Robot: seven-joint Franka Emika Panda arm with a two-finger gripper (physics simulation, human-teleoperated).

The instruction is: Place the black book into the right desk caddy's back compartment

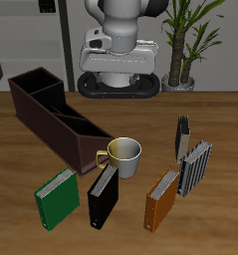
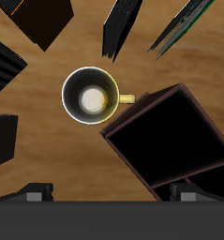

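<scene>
Looks like step one, nothing grabbed yet. The black book (image 1: pixel 104 197) stands near the table's front edge, beside the mug (image 1: pixel 123 155). The gripper's fingers are apart. Next it needs to descend over the book's spine, then head to the right desk caddy (image 1: pixel 53 118).

The robot arm (image 1: pixel 118 45) stands at the back of the table, its white upper links rising out of the exterior view. The wide dark ring below them is the arm's fixed base. In the wrist view two dark fingertips show, wide apart with an open gap between them.
</scene>
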